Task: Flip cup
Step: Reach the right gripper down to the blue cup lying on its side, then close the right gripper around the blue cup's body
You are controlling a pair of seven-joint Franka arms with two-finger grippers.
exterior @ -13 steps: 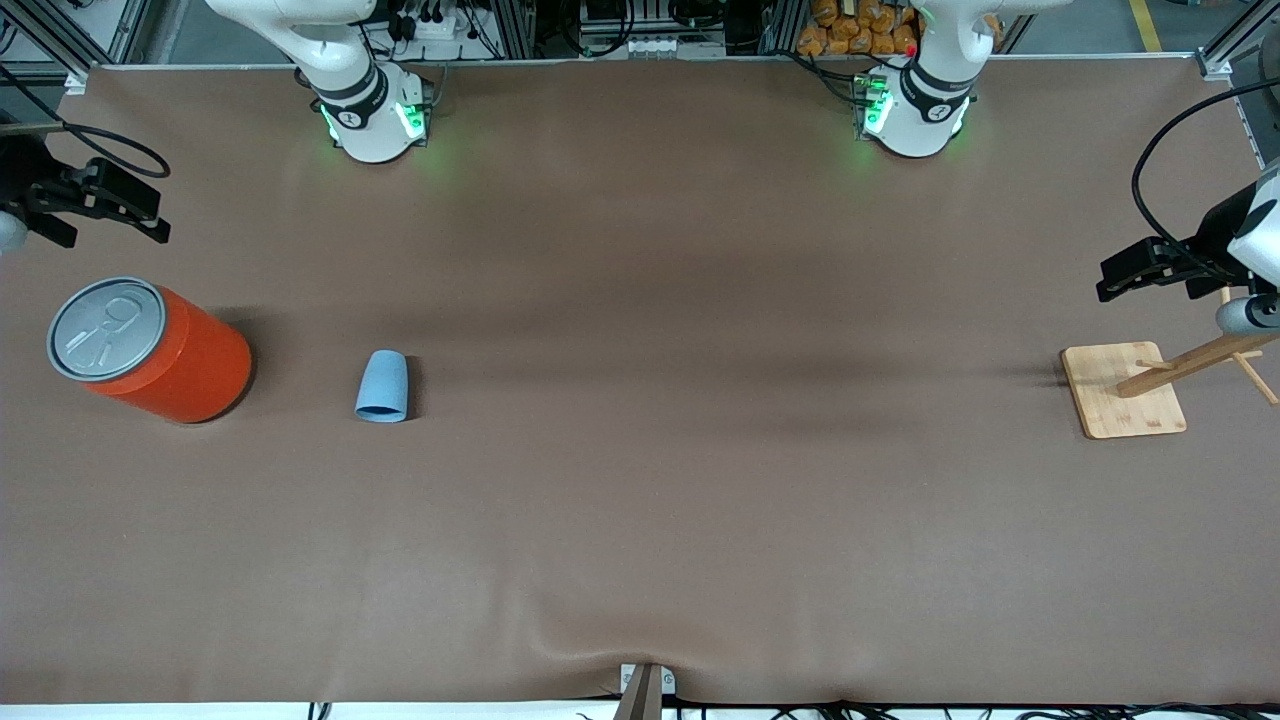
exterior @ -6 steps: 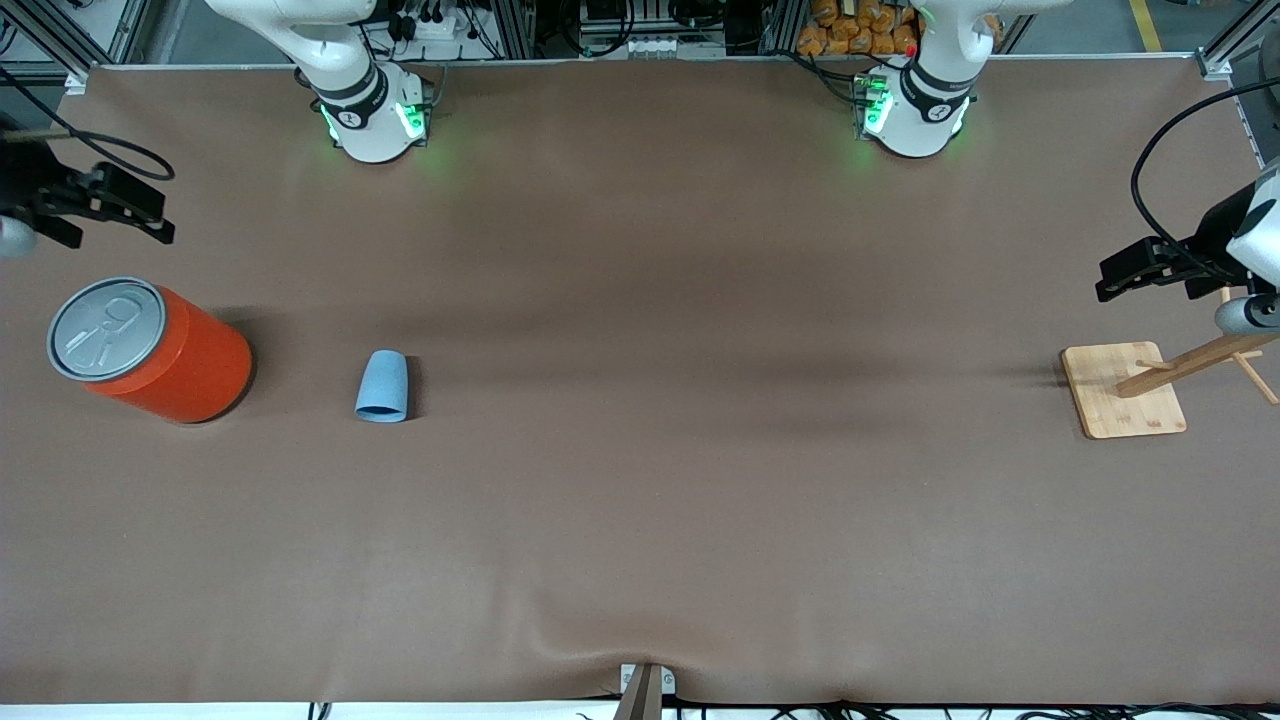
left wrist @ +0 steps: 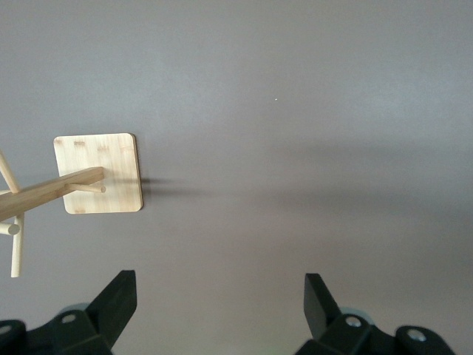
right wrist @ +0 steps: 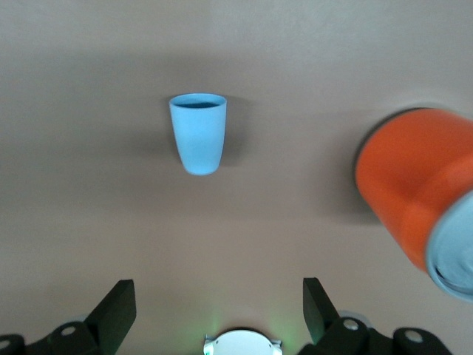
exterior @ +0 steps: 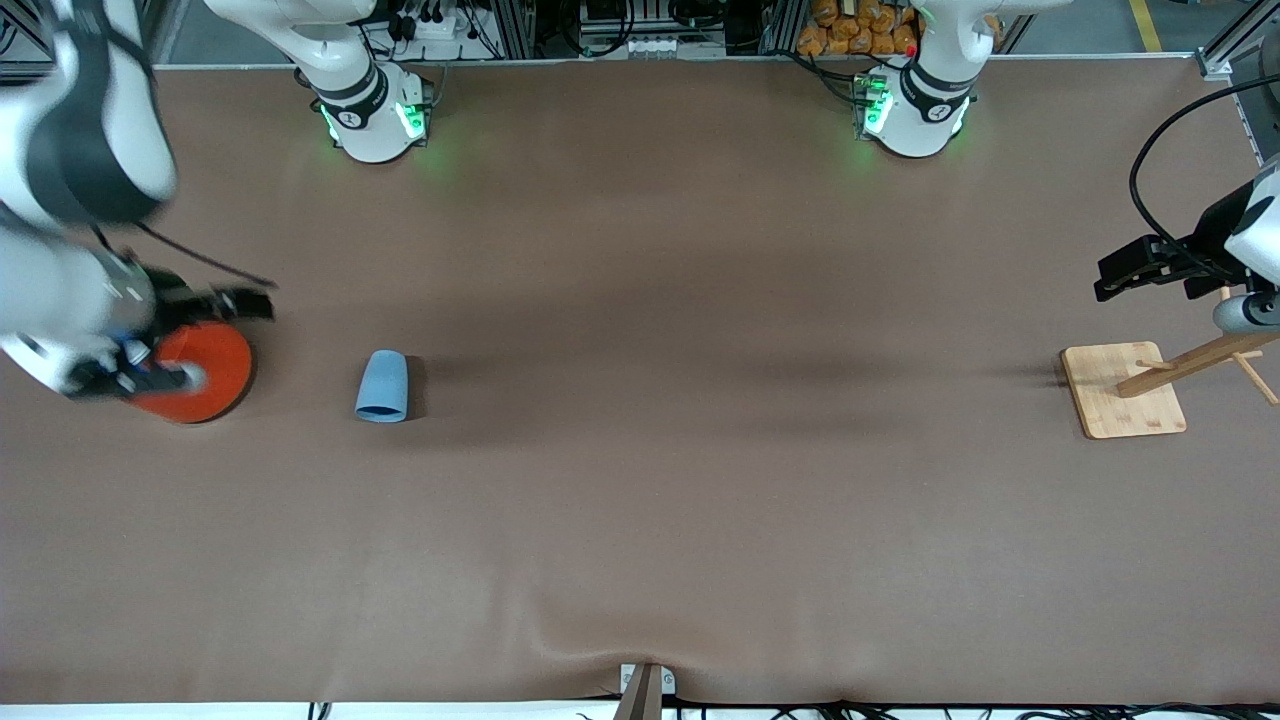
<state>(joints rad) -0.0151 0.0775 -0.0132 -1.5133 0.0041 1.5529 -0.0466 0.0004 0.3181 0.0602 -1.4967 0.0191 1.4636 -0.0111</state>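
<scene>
The light-blue cup [exterior: 382,386] lies on its side on the brown table, its mouth toward the front camera. It also shows in the right wrist view [right wrist: 197,133]. My right gripper [exterior: 235,302] is up in the air over the orange can [exterior: 200,375], beside the cup toward the right arm's end of the table. Its fingers [right wrist: 118,310] stand wide apart and hold nothing. My left gripper [exterior: 1125,275] waits open and empty in the air at the left arm's end of the table, its fingers [left wrist: 118,303] wide apart.
The large orange can stands beside the cup and shows in the right wrist view [right wrist: 414,185], partly covered by my right arm in the front view. A wooden peg stand on a square base [exterior: 1120,390] sits by my left gripper and shows in the left wrist view [left wrist: 100,174].
My right arm has swung in from the table's edge to over the orange can, covering its lid. The cup, the can and my left arm have not moved.
</scene>
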